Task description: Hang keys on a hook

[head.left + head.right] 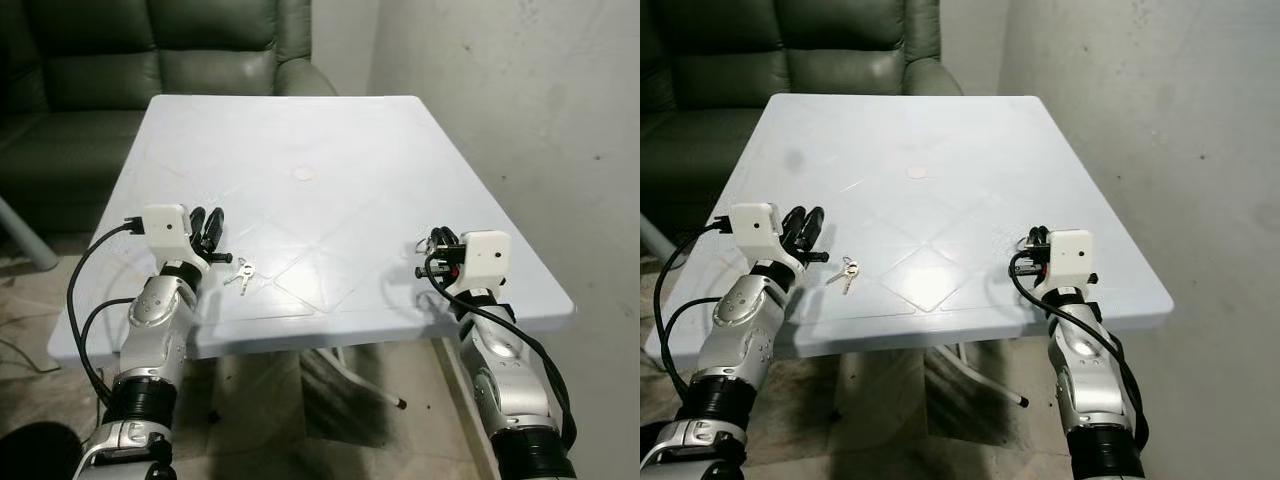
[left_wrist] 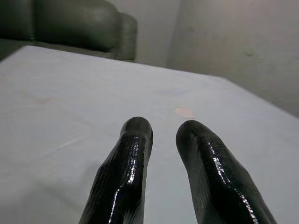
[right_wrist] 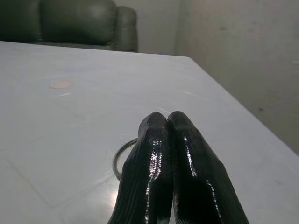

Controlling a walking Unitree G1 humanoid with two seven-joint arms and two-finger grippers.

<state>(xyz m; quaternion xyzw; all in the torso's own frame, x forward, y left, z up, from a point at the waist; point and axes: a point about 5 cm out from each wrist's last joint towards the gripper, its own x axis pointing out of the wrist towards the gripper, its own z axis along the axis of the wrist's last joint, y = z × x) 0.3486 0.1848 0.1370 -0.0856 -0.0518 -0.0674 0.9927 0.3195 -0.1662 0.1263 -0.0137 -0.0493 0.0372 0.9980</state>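
1. The left gripper (image 1: pixel 208 228) is hovering over the near left part of the table (image 1: pixel 300 130), its two fingers (image 2: pixel 133 154) standing slightly apart with nothing between them.
2. The keys (image 1: pixel 241 272) are lying flat on the table just beside that gripper, toward the table's middle, touched by neither gripper.
3. The right gripper (image 1: pixel 436 243) is hovering near the near right edge, its fingers (image 3: pixel 161 149) pressed together; in the right wrist view a thin metal ring (image 3: pixel 122 156) is peeking out from under the fingertips, and it is being pinched.
4. Farther off, a small round mark (image 1: pixel 304 174) is showing at the table's centre, with a dark sofa (image 1: pixel 150 50) and a pale wall (image 1: pixel 520 100) beyond.
5. Judging by this, the picking-up step is already done: a key ring is being held in the right gripper.
6. The next move is calling for the right gripper to carry its ring away from the table; a hook would then have to be found.
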